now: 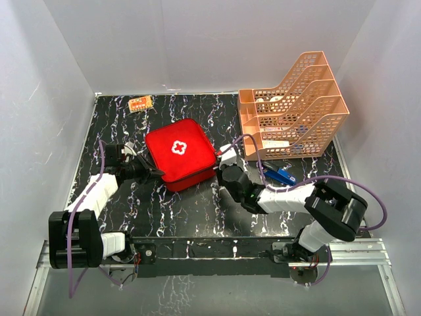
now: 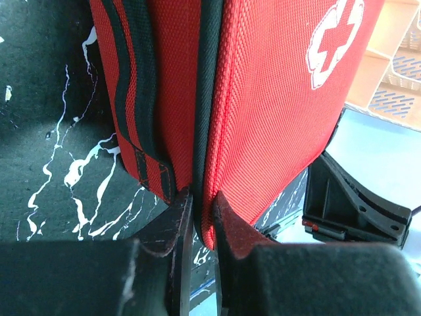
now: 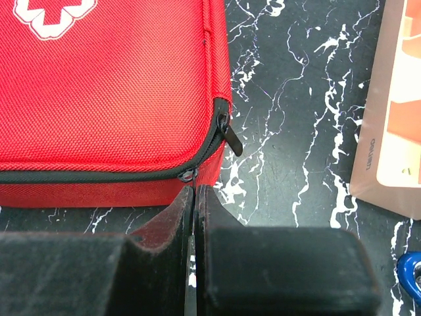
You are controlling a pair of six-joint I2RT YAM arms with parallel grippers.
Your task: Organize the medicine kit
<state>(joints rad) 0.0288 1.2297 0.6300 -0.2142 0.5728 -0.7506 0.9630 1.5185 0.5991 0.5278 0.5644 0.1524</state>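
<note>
The medicine kit (image 1: 179, 153), a red zip case with a white cross on its lid, lies zipped in the middle of the black marbled table. My left gripper (image 1: 150, 170) is at its left side, shut on the kit's edge; in the left wrist view red fabric and the black zip band (image 2: 200, 131) sit pinched between the fingers (image 2: 200, 197). My right gripper (image 1: 222, 160) is at the kit's near right corner. Its jaws (image 3: 195, 191) are shut on the thin metal zipper pull (image 3: 189, 174). A second black pull tab (image 3: 230, 138) hangs free at the corner.
An orange plastic tiered tray (image 1: 296, 112) stands at the back right, close to the right arm. Blue items (image 1: 281, 176) lie on the table in front of it. A small orange packet (image 1: 140, 103) lies at the back left. White walls enclose the table.
</note>
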